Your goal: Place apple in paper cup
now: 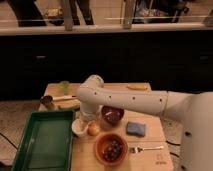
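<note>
**Apple beside cup, tool above**

Wooden worktop (150,136) in front of dark cabinets, with a counter ledge and standing people behind. Counted: one apple (93,129), lying on the worktop just right of one white paper cup (78,129). Two bowls: maroon bowl (112,114) and orange bowl (111,148) with dark contents. One green tray (42,145), one blue sponge (135,128), one fork (147,148), one metal cup (47,101). One tool (85,119), hanging just above the paper cup; cannot tell whether open or closed.
</note>
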Robot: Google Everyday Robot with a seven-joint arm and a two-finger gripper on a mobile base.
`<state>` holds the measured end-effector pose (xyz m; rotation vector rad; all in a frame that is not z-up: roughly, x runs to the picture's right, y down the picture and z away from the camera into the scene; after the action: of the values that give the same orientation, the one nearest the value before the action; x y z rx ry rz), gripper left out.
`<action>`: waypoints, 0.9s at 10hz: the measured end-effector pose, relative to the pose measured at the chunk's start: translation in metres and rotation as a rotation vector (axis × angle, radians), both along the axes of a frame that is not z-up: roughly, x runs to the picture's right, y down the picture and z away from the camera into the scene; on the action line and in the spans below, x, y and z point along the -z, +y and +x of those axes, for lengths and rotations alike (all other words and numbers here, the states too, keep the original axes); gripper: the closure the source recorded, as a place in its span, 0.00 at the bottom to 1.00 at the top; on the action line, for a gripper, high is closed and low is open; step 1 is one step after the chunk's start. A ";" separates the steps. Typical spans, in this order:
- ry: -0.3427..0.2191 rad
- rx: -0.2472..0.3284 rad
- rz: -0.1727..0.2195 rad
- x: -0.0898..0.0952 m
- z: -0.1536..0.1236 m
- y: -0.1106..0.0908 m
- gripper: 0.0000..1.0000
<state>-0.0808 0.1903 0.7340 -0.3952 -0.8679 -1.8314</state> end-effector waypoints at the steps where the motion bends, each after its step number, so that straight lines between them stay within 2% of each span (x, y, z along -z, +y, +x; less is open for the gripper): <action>1: -0.003 0.004 0.001 0.000 -0.001 0.000 0.55; 2: -0.008 0.009 0.001 0.000 -0.002 0.000 0.60; 3: -0.008 0.009 0.000 -0.001 -0.001 0.001 0.59; 5: -0.013 0.018 0.002 -0.001 0.002 0.002 0.44; 6: -0.017 0.022 0.003 -0.001 0.003 0.001 0.41; 7: -0.017 0.019 0.004 -0.002 0.003 0.000 0.43; 8: -0.024 0.024 0.005 -0.002 -0.001 -0.001 0.54; 9: -0.026 0.026 0.005 -0.003 -0.002 -0.001 0.59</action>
<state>-0.0831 0.1898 0.7371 -0.3816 -0.8800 -1.8656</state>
